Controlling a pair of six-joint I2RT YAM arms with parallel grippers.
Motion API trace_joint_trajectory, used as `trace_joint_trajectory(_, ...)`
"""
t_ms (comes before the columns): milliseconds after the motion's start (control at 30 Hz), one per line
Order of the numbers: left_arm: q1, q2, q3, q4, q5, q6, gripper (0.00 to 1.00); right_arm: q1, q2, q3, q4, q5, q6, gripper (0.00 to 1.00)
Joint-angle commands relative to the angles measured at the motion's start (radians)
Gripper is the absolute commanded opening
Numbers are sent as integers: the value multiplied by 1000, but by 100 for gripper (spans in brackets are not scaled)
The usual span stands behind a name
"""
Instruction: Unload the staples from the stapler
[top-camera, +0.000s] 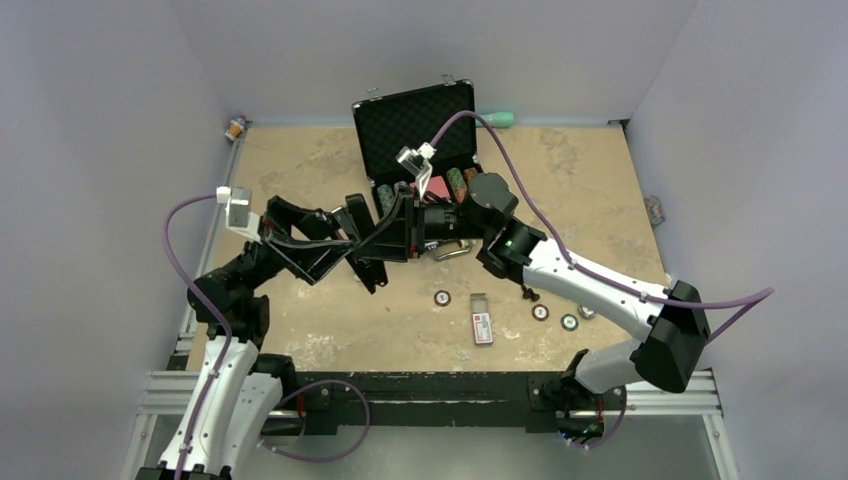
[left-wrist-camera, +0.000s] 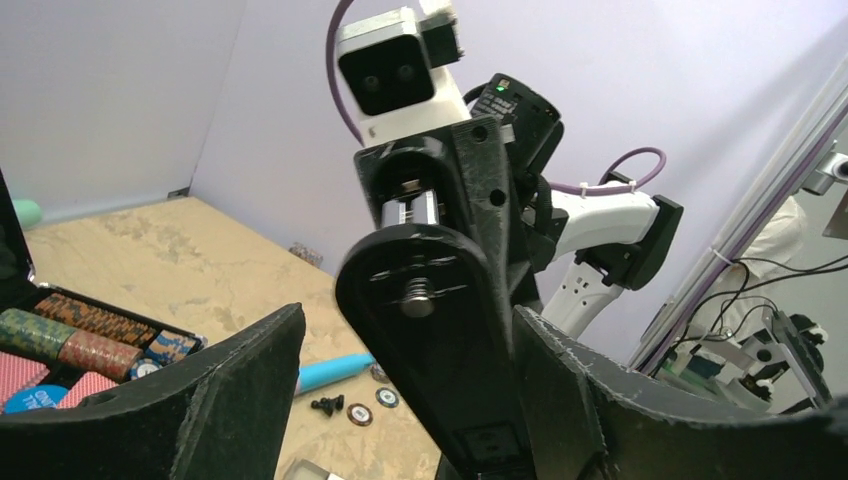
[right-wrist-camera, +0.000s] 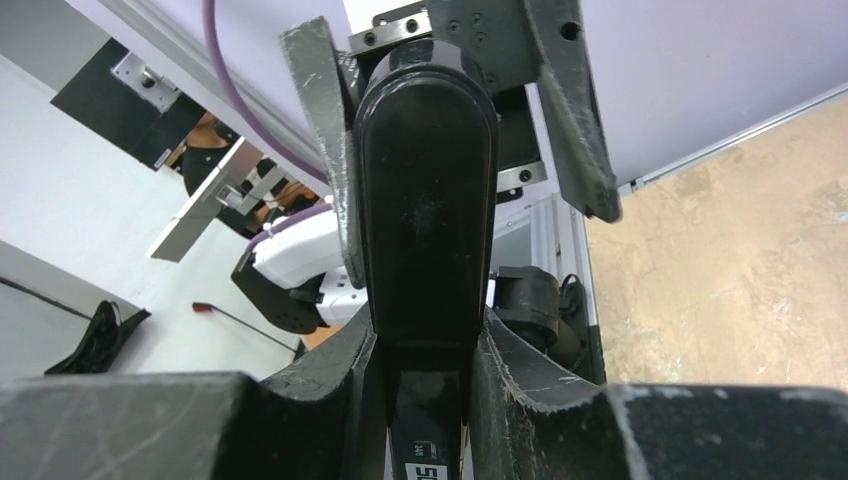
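Right gripper (right-wrist-camera: 425, 350) clamps the stapler (right-wrist-camera: 425, 200) at one end, mid-air at 6 o'clock of the open case (top-camera: 410, 115); left gripper (left-wrist-camera: 405, 320) straddles its other end, jaws wide. It looks rigid, weighty and smooth, so grip the flat sides

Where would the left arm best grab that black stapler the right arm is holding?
Probably the free rounded end of the stapler, which sticks out past the right gripper. Come end-on from opposite that gripper, with the left gripper jaws closing on its narrow, parallel side faces; they stand open either side of it now.
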Motion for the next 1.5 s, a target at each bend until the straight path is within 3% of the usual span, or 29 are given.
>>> trace_joint_trajectory(0,1,19,-35,52,-46,-27,80,17,-13,30,81,-1,-24,0)
trace_joint_trajectory(133,2,25,-36,70,-44,-50,87,22,-1,28,82,-1,-29,0)
trace_joint_trajectory(367,1,-4,-18,36,-65,-48,84,28,2,27,82,2,-37,0)
trace_joint_trajectory(433,2,-11,-13,22,-67,-47,72,27,-3,23,81,4,-40,0)
trace_joint_trajectory(600,2,-31,2,-38,-70,-27,2,28,-7,18,78,13,-43,0)
trace_joint_trajectory(700,2,-57,19,-132,-81,8,0,27,-3,17,72,12,-48,0)
trace_joint_trajectory(733,2,-69,33,-230,-89,47,0,27,-3,18,60,14,-55,10)
trace_joint_trajectory(767,2,-82,58,-328,-101,89,0,27,-6,18,42,21,-66,35)
trace_joint_trajectory(800,2,-95,86,-439,-112,143,0,28,-14,16,21,32,-81,70)
trace_joint_trajectory(833,2,-108,121,-554,-125,196,0,27,-24,14,-5,50,-98,95)
trace_joint_trajectory(867,1,-121,153,-647,-142,250,0,27,-35,13,-37,71,-120,98)
trace_joint_trajectory(1167,2,-84,355,-1301,-253,615,0,-36,-147,-39,-317,282,-256,99)
trace_joint_trajectory(1300,-16,-33,360,-1425,-332,712,0,-40,-179,-56,-400,377,-284,99)
trace_joint_trajectory(1467,-158,42,320,-1466,-513,719,0,-40,-196,-78,-419,473,-277,78)
